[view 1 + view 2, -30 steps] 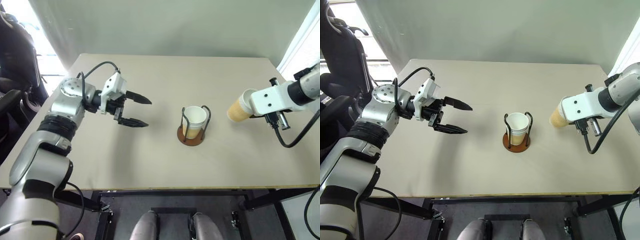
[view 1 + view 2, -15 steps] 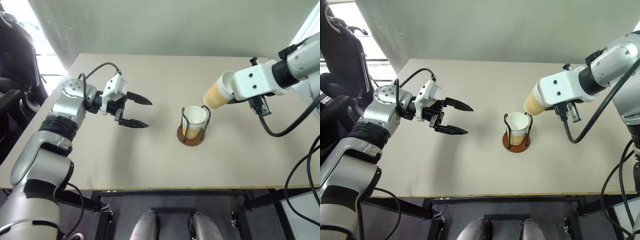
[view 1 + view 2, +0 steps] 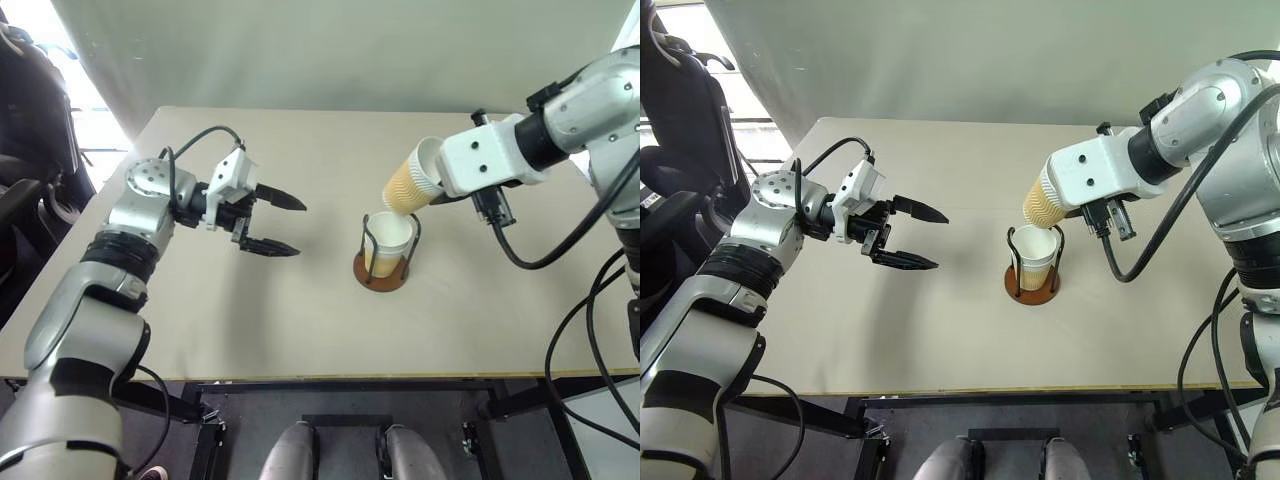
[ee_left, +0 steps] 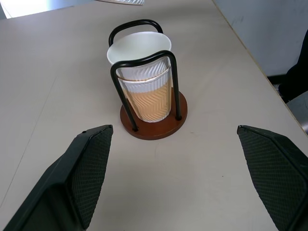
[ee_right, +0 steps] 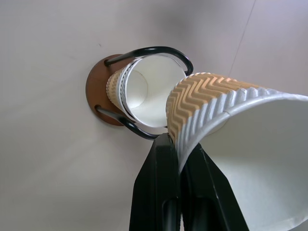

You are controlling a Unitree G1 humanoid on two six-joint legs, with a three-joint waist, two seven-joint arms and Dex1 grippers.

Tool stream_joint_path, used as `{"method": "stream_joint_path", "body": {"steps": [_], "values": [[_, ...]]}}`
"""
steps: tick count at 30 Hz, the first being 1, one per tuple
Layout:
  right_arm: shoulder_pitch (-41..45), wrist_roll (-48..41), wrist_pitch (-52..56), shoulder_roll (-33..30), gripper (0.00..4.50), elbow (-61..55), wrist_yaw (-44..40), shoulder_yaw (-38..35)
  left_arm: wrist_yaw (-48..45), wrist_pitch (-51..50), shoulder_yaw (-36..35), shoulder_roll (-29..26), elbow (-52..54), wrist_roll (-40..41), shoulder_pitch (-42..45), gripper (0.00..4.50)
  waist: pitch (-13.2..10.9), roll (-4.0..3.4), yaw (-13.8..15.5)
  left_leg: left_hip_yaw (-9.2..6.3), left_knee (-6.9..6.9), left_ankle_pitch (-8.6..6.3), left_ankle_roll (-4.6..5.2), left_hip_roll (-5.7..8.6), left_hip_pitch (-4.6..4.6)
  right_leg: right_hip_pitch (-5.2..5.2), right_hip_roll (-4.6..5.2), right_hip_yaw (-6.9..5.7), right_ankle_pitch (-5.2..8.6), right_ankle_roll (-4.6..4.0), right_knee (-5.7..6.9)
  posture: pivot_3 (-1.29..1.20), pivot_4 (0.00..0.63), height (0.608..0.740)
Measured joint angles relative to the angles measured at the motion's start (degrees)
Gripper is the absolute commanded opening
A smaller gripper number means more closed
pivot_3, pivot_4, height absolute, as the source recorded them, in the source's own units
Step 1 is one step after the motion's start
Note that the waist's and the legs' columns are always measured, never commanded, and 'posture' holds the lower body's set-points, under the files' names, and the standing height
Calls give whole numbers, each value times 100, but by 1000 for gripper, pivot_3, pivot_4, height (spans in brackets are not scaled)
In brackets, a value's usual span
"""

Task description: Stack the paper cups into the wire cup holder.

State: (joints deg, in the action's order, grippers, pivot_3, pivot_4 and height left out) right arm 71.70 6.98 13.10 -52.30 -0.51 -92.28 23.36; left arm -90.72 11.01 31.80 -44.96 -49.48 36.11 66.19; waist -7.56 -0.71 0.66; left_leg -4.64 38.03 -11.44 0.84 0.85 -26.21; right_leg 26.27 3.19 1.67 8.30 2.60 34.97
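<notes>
The wire cup holder (image 3: pixel 381 268), a brown disc with dark wire loops, stands mid-table with two nested paper cups (image 4: pixel 143 72) seated upright in it. My right gripper (image 5: pixel 179 144) is shut on the rim of a third paper cup (image 3: pixel 407 184), tilted with its base pointing down toward the seated cups' mouth, just above and to the right of it. Out to the holder's left my left gripper (image 3: pixel 283 222) hovers open and holds nothing; its two fingers (image 4: pixel 82 168) frame the holder in the left wrist view.
The beige table (image 3: pixel 300 320) runs on well to the holder's right, with a front edge near me. A dark chair (image 3: pixel 680 110) stands off the table's left side. A grey wall (image 3: pixel 330 50) rises behind.
My right arm has carried the held cup leftward and slightly up, from the table's right side to just above the holder, tipping its base toward the seated cups. The left arm stayed still.
</notes>
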Motion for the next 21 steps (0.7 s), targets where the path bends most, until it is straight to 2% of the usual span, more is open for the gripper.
{"method": "stream_joint_path", "body": {"steps": [21], "values": [[-381,266,-278,340,21,122,57,34,0,-24,-1,-131,47,3,-6,4455,0,0,-4,0,1,1,-2,0,0,1,0,0,-1,-1,4,0,150,740]]}}
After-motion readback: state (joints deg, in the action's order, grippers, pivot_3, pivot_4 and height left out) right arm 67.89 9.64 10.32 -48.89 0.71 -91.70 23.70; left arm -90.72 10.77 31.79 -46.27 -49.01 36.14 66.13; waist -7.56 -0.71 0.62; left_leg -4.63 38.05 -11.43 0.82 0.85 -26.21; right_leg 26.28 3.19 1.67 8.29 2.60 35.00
